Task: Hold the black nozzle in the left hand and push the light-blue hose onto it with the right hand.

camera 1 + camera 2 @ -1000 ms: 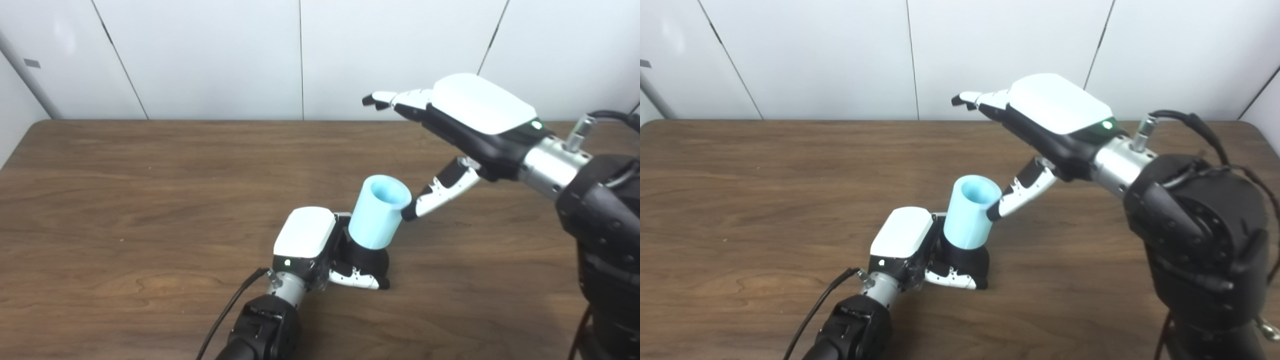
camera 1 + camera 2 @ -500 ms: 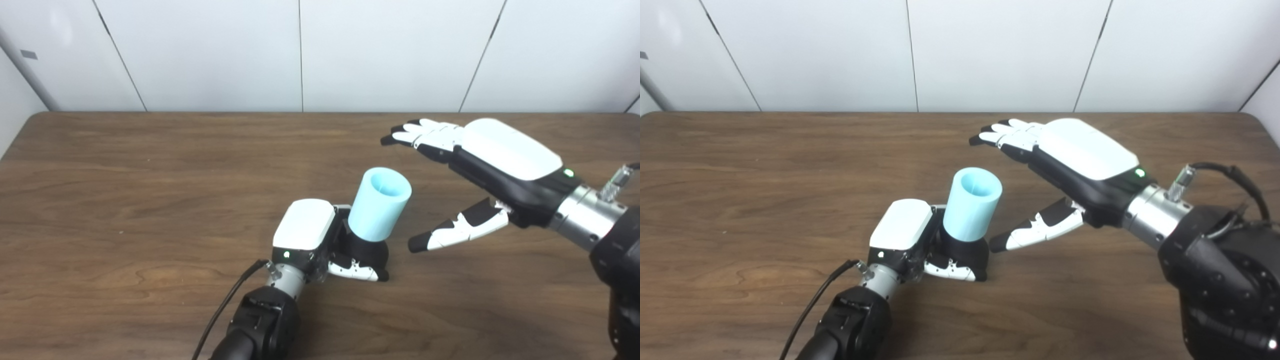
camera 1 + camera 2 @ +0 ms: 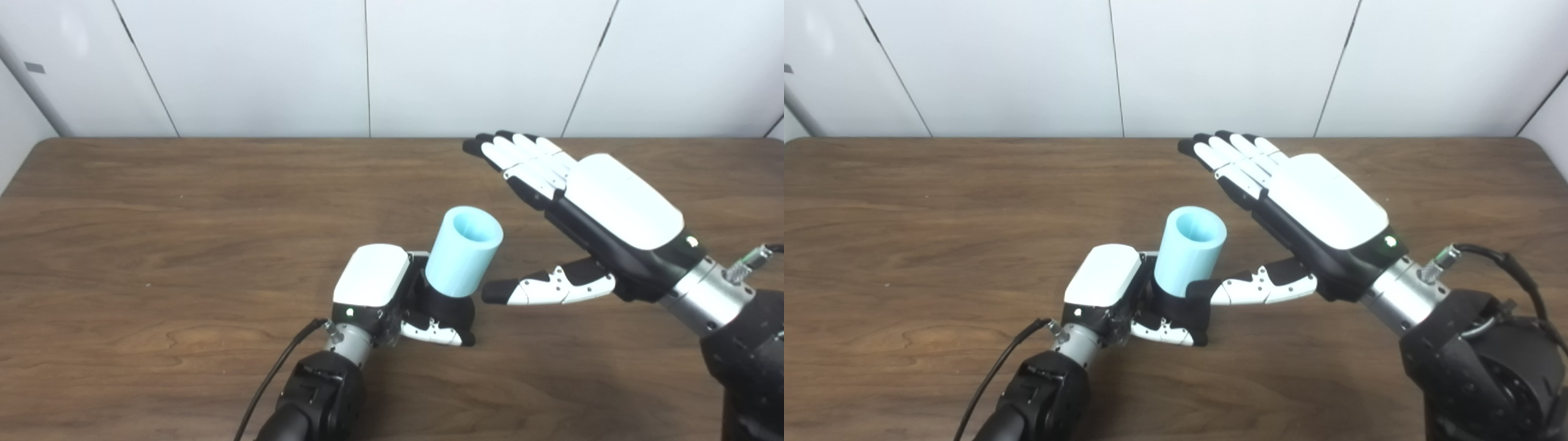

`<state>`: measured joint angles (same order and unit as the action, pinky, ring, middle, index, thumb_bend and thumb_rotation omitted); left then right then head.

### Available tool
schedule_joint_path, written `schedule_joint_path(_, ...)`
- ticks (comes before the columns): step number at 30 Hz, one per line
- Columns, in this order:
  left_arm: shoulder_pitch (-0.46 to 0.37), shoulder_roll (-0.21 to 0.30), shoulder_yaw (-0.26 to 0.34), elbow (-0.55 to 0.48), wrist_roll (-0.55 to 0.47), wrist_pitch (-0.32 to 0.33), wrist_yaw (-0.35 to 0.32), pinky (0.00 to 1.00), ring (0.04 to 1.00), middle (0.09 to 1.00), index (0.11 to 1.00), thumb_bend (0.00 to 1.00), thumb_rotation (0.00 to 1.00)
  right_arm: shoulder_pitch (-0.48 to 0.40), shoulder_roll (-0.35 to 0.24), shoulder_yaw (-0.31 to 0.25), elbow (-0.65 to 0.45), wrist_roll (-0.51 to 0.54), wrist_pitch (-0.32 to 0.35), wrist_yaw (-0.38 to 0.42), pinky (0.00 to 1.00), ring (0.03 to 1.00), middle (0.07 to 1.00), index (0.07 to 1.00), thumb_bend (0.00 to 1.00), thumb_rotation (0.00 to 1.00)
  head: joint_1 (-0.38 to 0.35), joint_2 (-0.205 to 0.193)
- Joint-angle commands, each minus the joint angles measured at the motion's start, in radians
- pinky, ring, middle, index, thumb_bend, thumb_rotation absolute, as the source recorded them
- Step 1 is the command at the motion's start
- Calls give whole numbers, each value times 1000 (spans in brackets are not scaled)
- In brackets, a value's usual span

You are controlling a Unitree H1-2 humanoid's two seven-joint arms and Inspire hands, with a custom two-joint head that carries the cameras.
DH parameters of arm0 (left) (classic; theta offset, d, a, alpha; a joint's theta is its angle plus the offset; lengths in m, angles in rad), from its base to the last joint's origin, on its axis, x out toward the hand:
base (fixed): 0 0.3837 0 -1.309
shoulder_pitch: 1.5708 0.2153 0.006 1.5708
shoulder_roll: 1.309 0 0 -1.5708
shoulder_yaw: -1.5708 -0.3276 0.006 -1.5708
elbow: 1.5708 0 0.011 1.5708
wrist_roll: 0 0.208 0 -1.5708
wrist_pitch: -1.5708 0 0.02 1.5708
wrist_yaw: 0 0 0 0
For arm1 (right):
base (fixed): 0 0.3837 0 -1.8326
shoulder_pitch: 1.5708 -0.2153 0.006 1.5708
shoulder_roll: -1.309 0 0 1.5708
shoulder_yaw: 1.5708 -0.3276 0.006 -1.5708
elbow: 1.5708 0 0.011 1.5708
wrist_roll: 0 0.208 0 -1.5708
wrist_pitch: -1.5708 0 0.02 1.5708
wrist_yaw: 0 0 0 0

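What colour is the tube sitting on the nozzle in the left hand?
Light blue: the hose shows best in the left eye view.

White-shelled, black-framed left robot hand [image 3: 373, 285] and right robot hand [image 3: 603, 214], silver wrists, black cabled forearms.

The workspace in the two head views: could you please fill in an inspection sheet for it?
Surface: brown wooden table, bare apart from the hands and the job's parts.
Job's things: light-blue hose seated on the black nozzle, tilted, open end up.
Clutter: nothing seen.
Hands: left hand closed on the nozzle, resting on the table; right hand open, fingers spread, holding nothing, thumb pointing toward the hose and nozzle.
Cables: black cable along the left forearm; black cable by the right wrist.
Surroundings: white panelled wall behind the table.
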<state>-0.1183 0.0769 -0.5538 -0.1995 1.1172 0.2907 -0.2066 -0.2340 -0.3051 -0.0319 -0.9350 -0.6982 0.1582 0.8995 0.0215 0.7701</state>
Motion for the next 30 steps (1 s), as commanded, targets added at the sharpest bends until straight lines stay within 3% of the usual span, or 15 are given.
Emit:
schedule_joint_path(1,39,14,-16,42,-8,12,-70,397,431,472,501,505,0,-6,3,-4,-15,-4,-18,-35,1000,1000,1000,1000,572,901,0,1)
schedule_joint_path(18,30,16,-14,45,-6,15,-82,379,431,464,500,505,0,45,-22,17,-15,34,-30,35,1000,1000,1000,1000,612,860,-1,0)
schedule_joint_path(28,24,20,-16,46,-5,11,-84,403,460,517,471,503,0,48,-13,59,-15,-19,-23,85,966,1000,1000,1000,621,884,0,-4)
schedule_joint_path(30,24,20,-14,44,-8,9,-82,377,439,491,487,505,0,48,-7,65,-15,-27,-20,90,962,1000,1000,1000,621,880,1,-3)
